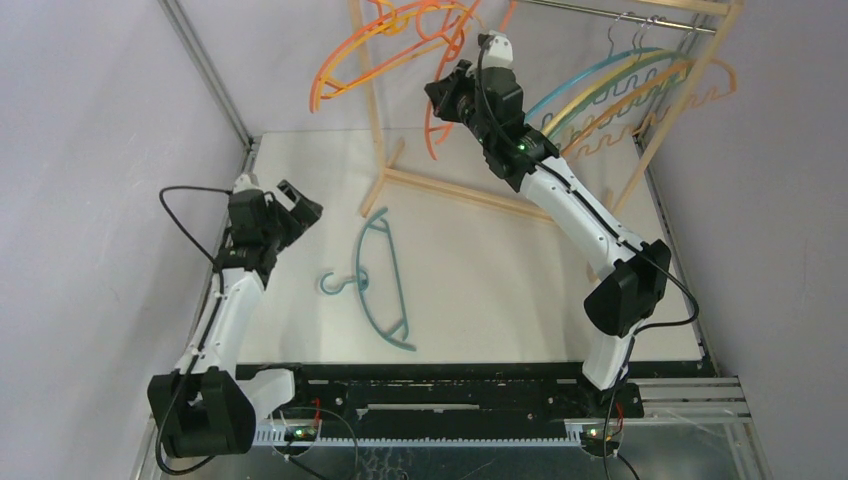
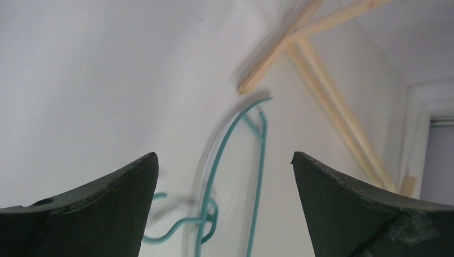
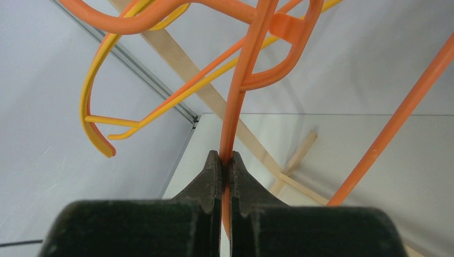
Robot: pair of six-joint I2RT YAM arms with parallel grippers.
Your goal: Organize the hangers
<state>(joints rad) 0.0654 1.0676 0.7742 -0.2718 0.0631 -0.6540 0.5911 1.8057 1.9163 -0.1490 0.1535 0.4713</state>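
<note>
Worktop (image 1: 500, 270) centre: teal hanger (image 1: 362, 284) (likely light, springy; grip its arm); left tool (image 2: 224, 155) wide; right tool (image 3: 225, 156) pinches orange hanger (image 3: 245, 80).

Pale wooden rack frame (image 1: 460, 192) with metal rod (image 1: 620, 16) on the white table (image 1: 500, 290) — grey walls (image 1: 100, 100) behind

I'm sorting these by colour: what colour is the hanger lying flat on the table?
Teal; the hanger shows best in the top external view.
</note>
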